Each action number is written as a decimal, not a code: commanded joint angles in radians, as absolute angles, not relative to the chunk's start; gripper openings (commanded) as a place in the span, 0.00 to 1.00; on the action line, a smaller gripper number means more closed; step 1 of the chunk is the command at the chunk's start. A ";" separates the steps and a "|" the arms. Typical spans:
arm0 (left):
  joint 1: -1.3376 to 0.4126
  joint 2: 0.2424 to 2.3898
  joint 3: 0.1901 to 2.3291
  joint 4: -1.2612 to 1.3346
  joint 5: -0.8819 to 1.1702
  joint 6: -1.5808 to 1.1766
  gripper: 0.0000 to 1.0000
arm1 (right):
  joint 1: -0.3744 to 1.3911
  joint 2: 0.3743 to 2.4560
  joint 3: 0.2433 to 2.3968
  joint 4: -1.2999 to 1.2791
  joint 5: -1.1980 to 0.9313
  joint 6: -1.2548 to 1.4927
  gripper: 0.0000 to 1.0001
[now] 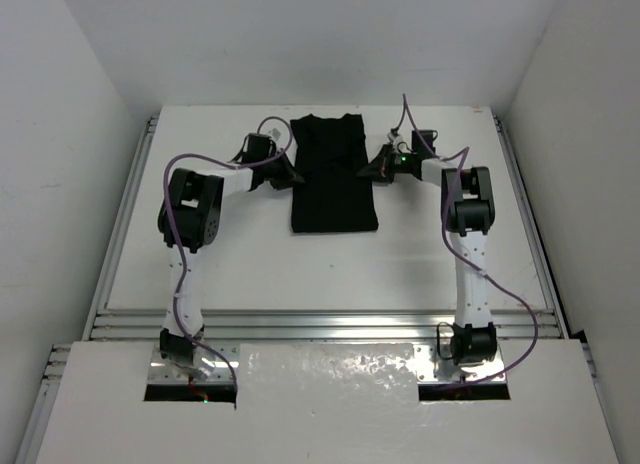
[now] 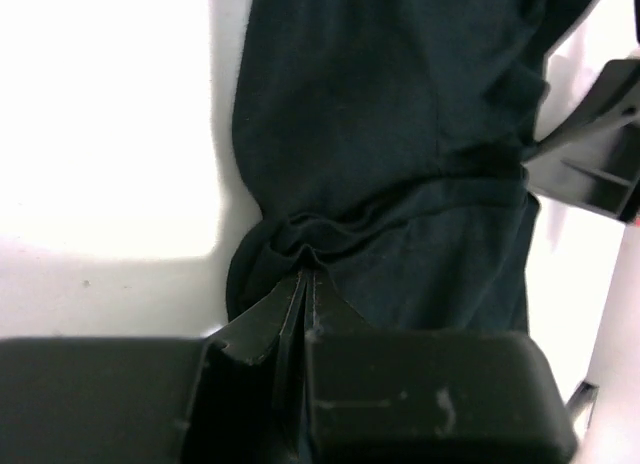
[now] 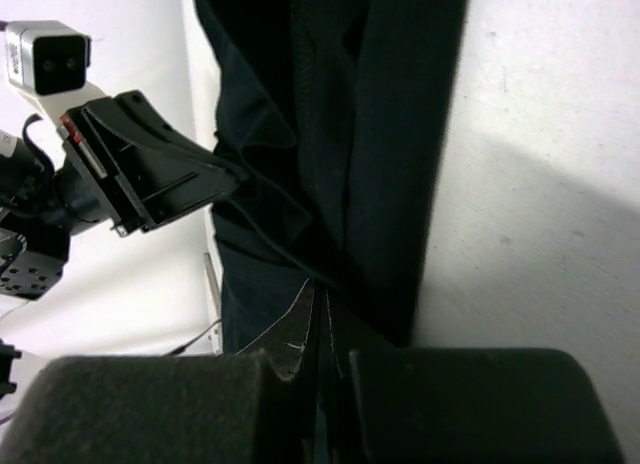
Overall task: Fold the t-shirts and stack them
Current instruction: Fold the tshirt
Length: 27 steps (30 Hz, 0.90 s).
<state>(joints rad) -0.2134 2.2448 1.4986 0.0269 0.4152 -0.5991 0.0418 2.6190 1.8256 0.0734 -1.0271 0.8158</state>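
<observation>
On far table (image 1: pixel 250 274), t-shirt (image 1: pixel 333 174) long axis near-to-far; left jaws, right jaws clamped on side edges.

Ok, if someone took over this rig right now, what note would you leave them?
Left gripper: shut on the t-shirt's left edge, about midway along it.
Right gripper: shut on its right edge, opposite.
T-shirt: flat on the table, far centre, a broad rectangle.
Done: it looks folded lengthwise.
Left: the crosswise fold, then stacking; no other shirt in view.
</observation>
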 commanded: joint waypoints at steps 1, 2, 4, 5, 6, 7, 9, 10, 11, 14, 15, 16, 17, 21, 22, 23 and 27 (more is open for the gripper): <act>-0.204 2.281 1.569 -0.053 0.313 -0.601 0.00 | 0.043 2.605 1.838 -0.058 -0.940 0.723 0.00; -0.204 2.304 1.606 -0.092 0.278 -0.604 0.00 | 0.043 2.599 1.847 -0.069 -0.948 0.719 0.00; -0.202 2.329 1.646 -0.220 0.178 -0.621 0.00 | 0.045 2.563 1.885 -0.115 -0.931 0.668 0.00; -0.198 2.351 1.682 -0.256 0.161 -0.623 0.00 | 0.044 2.542 1.890 -0.139 -0.922 0.648 0.00; -0.196 2.355 1.690 -0.284 0.158 -0.624 0.00 | 0.044 2.519 1.885 -0.141 -0.916 0.637 0.00; -0.196 2.339 1.689 -0.270 0.164 -0.620 0.00 | 0.040 2.472 1.887 -0.124 -0.936 0.643 0.06; -0.198 2.300 1.666 -0.217 0.242 -0.609 0.00 | 0.035 2.430 1.887 -0.104 -0.963 0.667 0.18; -0.196 2.255 1.654 -0.190 0.273 -0.597 0.05 | 0.032 2.386 1.881 -0.085 -0.983 0.679 0.20; -0.198 2.234 1.645 -0.172 0.302 -0.591 0.08 | 0.031 2.358 1.865 -0.046 -0.991 0.695 0.20; -0.198 2.152 1.641 -0.152 0.391 -0.580 0.08 | 0.037 2.212 1.719 0.070 -0.994 0.759 0.17; -0.198 2.102 1.608 -0.155 0.411 -0.589 0.08 | 0.050 2.171 1.598 0.104 -0.996 0.799 0.16; -0.198 2.070 1.579 -0.147 0.425 -0.597 0.08 | 0.063 2.093 1.535 0.168 -0.996 0.816 0.11; -0.198 2.040 1.542 -0.126 0.433 -0.618 0.07 | 0.089 2.059 1.416 0.179 -0.986 0.828 0.05; -0.196 1.902 1.315 -0.043 0.520 -0.687 0.00 | 0.143 1.941 1.157 0.325 -0.939 0.885 0.00; -0.196 1.898 1.290 -0.028 0.556 -0.699 0.00 | 0.150 1.925 1.093 0.342 -0.933 0.903 0.00; -0.198 1.893 1.261 0.035 0.625 -0.716 0.00 | 0.166 1.927 1.069 0.362 -0.930 0.914 0.00; -0.195 1.873 1.157 0.054 0.652 -0.683 0.00 | 0.201 1.982 1.011 0.472 -0.927 0.959 0.00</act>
<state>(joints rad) -0.2062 1.8812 1.2129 -0.0017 0.5705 -0.6834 0.1982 1.9518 1.0351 0.3328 -0.9531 0.9051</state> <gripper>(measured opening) 0.002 0.002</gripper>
